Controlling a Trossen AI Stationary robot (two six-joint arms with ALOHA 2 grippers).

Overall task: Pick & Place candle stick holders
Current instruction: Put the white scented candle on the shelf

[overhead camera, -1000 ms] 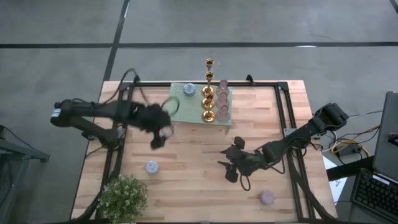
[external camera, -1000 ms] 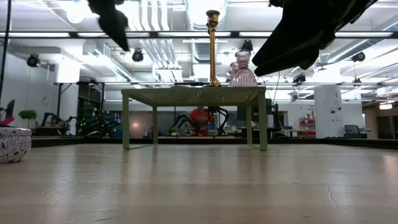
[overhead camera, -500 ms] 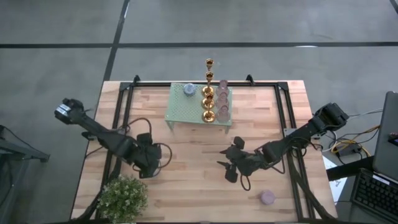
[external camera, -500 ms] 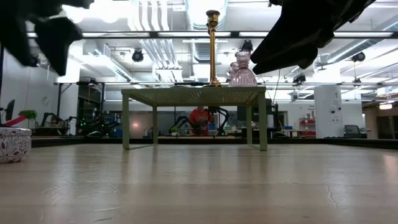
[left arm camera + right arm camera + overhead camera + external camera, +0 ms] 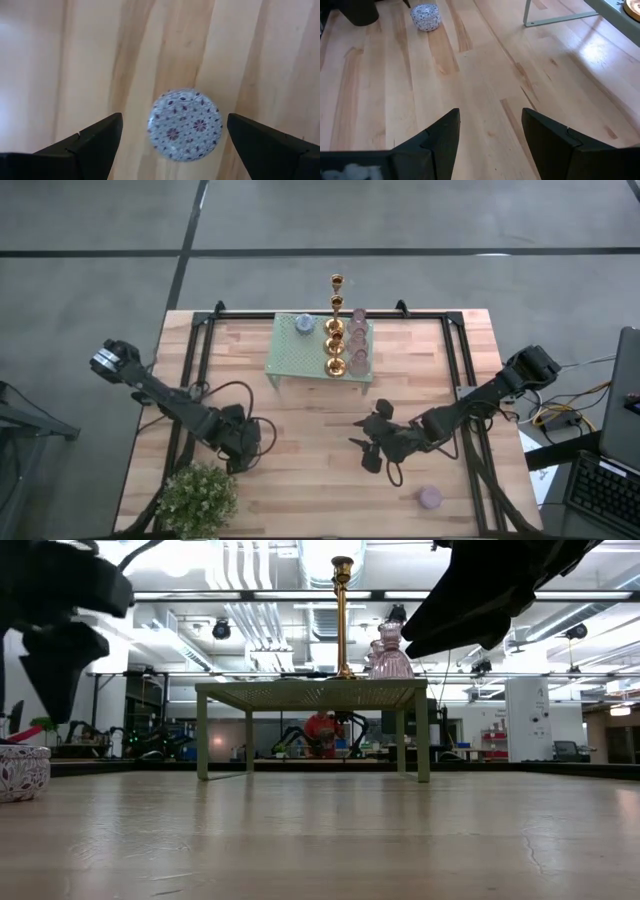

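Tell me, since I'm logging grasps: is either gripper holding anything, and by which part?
Nothing is held. The left gripper is open above the blue patterned cup; the right gripper is open over bare table.

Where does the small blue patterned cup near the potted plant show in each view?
High view: hidden under the left gripper.
Low view: blue patterned cup at the left edge, cut off.
Left wrist view: centre, between open fingers.
Right wrist view: far off.
Shared landmark: left gripper above it.
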